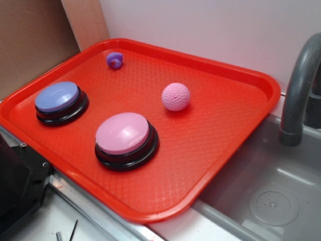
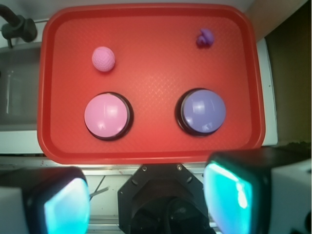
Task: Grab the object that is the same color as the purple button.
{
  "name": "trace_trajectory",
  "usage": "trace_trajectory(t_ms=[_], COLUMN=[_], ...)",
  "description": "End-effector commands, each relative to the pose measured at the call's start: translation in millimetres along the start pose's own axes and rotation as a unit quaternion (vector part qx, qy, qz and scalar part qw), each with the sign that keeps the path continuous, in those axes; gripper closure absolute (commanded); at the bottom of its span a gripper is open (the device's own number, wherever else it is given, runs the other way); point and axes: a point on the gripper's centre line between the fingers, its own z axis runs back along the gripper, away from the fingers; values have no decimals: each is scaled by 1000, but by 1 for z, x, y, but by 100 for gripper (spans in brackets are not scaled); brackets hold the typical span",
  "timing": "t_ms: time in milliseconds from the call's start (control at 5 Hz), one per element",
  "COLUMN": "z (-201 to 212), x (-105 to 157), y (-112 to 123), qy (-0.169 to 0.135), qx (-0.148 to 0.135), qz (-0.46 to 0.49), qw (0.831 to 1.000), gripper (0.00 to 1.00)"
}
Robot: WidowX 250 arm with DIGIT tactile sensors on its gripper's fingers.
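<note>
While we are hanging high above the near edge of the red tray [image 2: 151, 155], nothing is yet in our grasp, so we are judging this to be the opening step: picking out the target before any reach begins. Our gripper [image 2: 146, 200] is standing wide open in the wrist view, its two fingers framing the bottom corners with only the dark mount between them.

Reading that view from left to right, we are first passing the grey faucet [image 2: 17, 27] at the sink's corner, then the pink dimpled ball [image 2: 103, 59], then the pink-topped button [image 2: 107, 116] just below it. Further right we are meeting the purple button [image 2: 202, 111], and beyond it, near the tray's far right corner, the small purple curled toy [image 2: 205, 37], lying alone and well apart from everything else.

That toy is matching the purple button's colour, so we are taking it as what we are after. The next move, as we are judging it, is calling for a forward reach past the purple button, a centring over the toy, and a careful descent, since the piece is tiny, lumpy and sitting close to the tray's raised rim.
</note>
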Motion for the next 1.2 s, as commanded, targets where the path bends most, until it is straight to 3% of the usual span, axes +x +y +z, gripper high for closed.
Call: trace_trajectory(t_ms=[0,200,400,600,800,1000], z=[-15,-30,-63,-96,-118,-133], x=[8,22,46,70,89,96], y=[-3,1,6,18,34,49], qy=[-10,-17,-45,-84,-146,-178], qx=[-18,-16,-18,-18,-1,22], qz=[20,96,215,333,436,485], qw=[1000,995,975,939,888,856], gripper=[0,0,0,0,0,0])
